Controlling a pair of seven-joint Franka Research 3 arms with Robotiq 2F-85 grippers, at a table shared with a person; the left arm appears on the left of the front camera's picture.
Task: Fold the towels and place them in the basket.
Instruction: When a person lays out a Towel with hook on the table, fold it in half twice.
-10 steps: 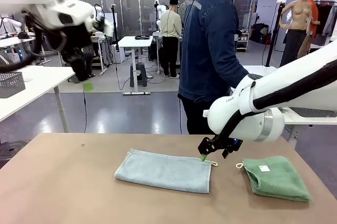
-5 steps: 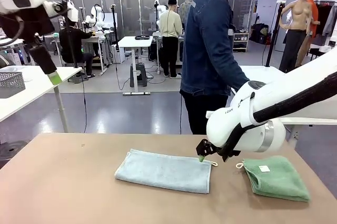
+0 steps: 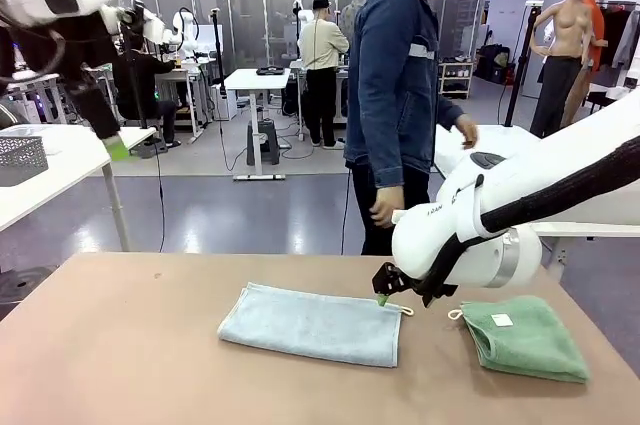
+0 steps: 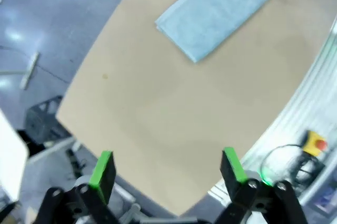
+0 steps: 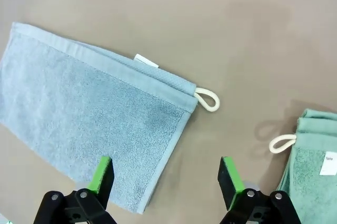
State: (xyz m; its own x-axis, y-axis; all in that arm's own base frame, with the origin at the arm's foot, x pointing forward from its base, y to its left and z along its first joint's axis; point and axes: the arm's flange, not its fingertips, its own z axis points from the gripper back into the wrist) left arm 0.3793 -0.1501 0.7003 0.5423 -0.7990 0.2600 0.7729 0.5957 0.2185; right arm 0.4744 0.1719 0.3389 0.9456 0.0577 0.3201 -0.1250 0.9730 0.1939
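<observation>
The blue towel lay folded flat on the surface, with the green towel folded near it. The right gripper hovered wide open and empty over the blue towel's looped edge. The left gripper hung high, open and empty. The cloth looked soft, limp and light, so a corner pinch seemed best.

Left half of the desk is lying bare, free to pass. Mid-desk the pale blue towel is sitting, the green towel near the right edge, a bare strip running between. The right arm and right tool are hanging low over that strip. A person is standing at the far edge.
</observation>
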